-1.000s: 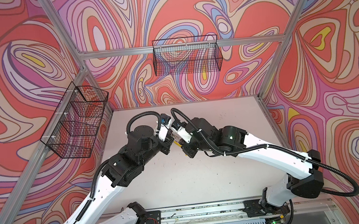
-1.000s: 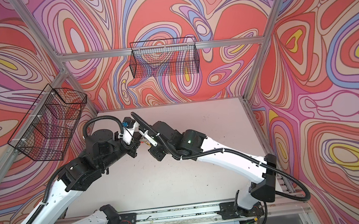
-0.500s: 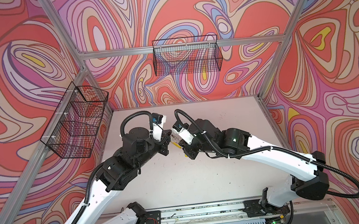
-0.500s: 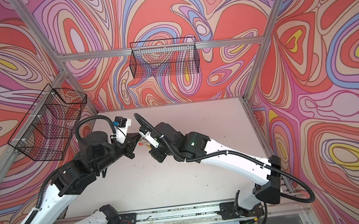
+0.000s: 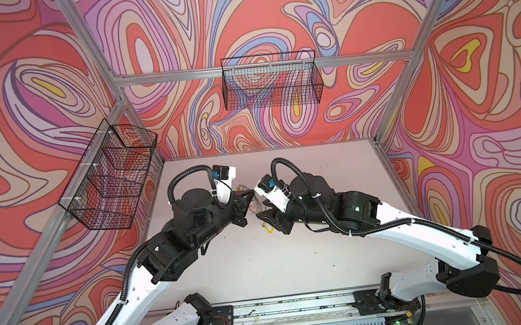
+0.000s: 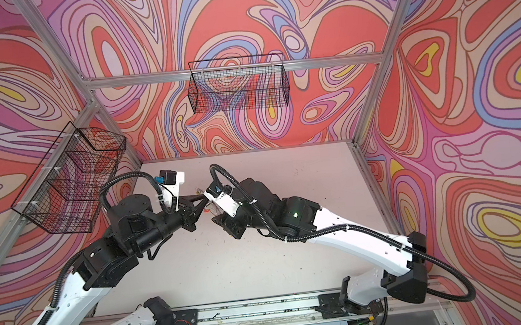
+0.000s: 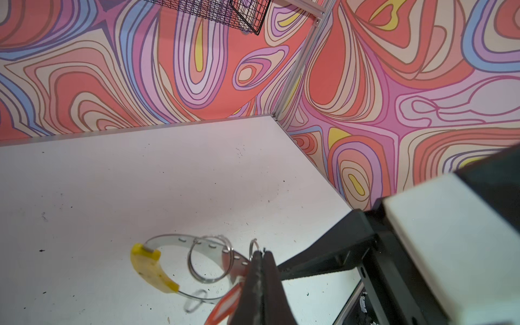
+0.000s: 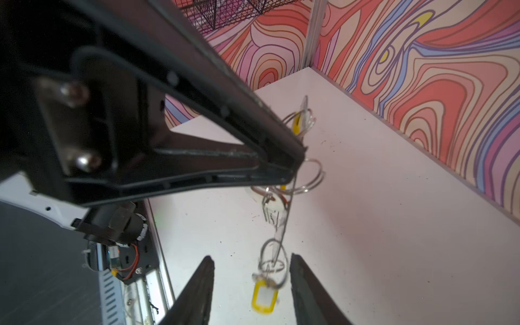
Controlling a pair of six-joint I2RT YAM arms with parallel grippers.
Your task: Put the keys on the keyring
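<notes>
right gripper [image 8: 250, 256] newly spread near one yellow-tagged key [image 8: 264, 298]; left gripper [image 7: 260, 253] pinching one keyring [image 7: 152, 266] beside one red-tagged key [image 7: 225, 306]

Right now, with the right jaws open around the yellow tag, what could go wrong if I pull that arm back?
1. The yellow tag hangs blurred between the right gripper's open jaws, likely swinging; pulling back could catch it.
2. The left gripper pinches the keyring only at its rim, so a snag might twist it loose.
3. I cannot tell whether the tag's key is fully threaded; it could drop.
</notes>
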